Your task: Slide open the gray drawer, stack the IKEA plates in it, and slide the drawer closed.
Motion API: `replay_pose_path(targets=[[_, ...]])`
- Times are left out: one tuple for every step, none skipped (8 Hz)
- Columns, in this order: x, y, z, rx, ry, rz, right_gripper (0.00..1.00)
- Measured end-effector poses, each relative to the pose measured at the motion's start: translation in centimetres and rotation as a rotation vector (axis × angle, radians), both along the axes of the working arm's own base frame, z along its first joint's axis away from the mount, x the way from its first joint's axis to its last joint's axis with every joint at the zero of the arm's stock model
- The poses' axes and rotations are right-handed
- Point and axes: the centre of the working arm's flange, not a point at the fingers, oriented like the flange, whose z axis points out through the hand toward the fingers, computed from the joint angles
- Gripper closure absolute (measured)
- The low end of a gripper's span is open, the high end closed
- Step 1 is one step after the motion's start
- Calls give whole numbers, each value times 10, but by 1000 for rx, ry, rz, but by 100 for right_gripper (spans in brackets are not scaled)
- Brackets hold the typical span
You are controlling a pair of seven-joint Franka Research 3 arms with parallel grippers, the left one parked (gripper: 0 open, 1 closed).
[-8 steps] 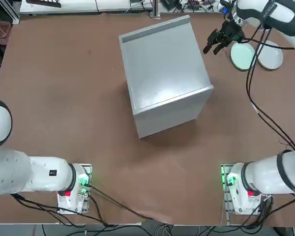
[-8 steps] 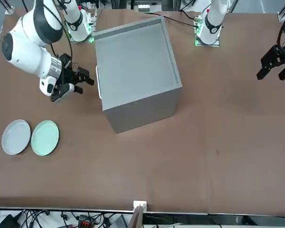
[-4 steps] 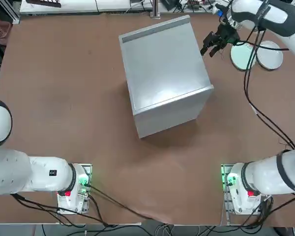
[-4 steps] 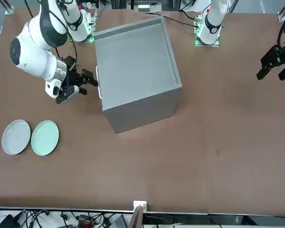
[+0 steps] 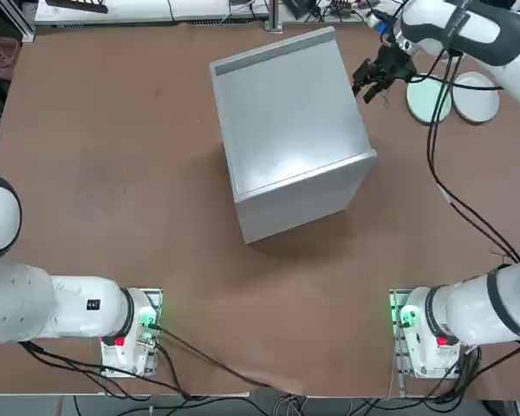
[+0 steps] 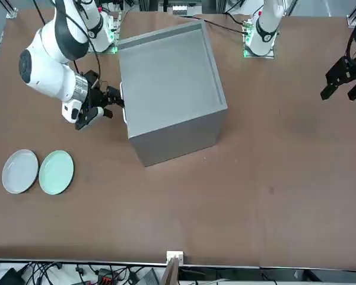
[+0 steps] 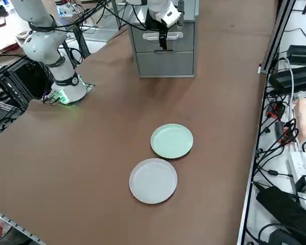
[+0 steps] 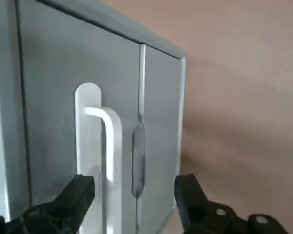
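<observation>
**Tool lined up on the drawer handle, nothing opened yet**

From where I stand, the job has barely begun. The right arm's tool hovers at the front face of the gray cabinet, its two fingers spread wide and gripping nothing. In the wrist view the pale handle of the gray drawer sits between the spread fingers, though I cannot tell whether they touch it yet. The drawer front looks flush with the cabinet, so it is shut.

The two IKEA plates lie side by side on the brown counter, near the cabinet's front but clear of it: the mint green plate closer to the cabinet, the white-gray plate just beyond it, the two almost touching at their rims.

By my reckoning everything is left to do: close on the handle, pull the drawer out, carry both plates over and stack them inside, then push the drawer shut.
</observation>
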Motion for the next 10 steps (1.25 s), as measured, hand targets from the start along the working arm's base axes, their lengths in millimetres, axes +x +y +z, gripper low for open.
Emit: replay_pose_path(targets=[[0,2,-3,-1,5,3,0],[0,4,-7,-3,12,7,0],[1,4,-11,-5,14,8,0],[2,3,-15,-7,17,7,0],[2,3,-20,-9,23,8,0],[3,4,-24,-10,27,11,0],[4,3,-24,-9,24,16,0],[4,2,-24,-6,15,31,0],[5,-3,-24,1,7,49,0],[8,-13,-25,6,-6,61,0]])
